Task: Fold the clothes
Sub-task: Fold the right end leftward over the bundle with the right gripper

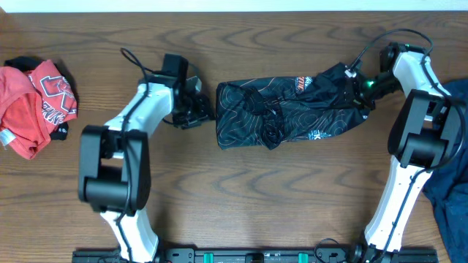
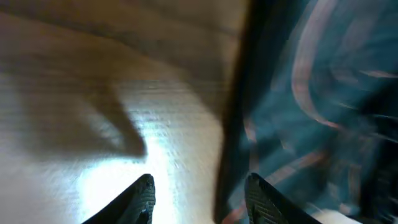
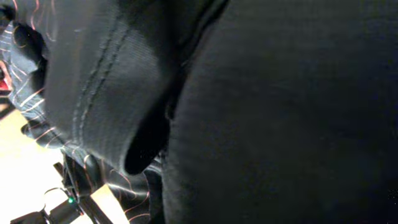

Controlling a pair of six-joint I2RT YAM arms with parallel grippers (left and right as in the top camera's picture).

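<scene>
The clothes here are chiefly a black jersey [image 1: 289,109] with thin orange lines, lying bunched across the middle of the table. My left gripper [image 1: 205,111] sits at its left edge. In the left wrist view the jaws [image 2: 203,194] stand apart: one fingertip [image 2: 144,193] is over bare wood, the other [image 2: 261,196] over the jersey [image 2: 311,93], with the cloth's dark edge between them. My right gripper [image 1: 360,89] is at the jersey's raised right end. Black fabric [image 3: 280,112] fills the right wrist view and hides the fingers, which are shut on the cloth.
A crumpled red garment [image 1: 33,102] lies at the far left of the wooden table [image 1: 241,197]. A blue garment [image 1: 453,197] shows at the right edge, beside the right arm's base.
</scene>
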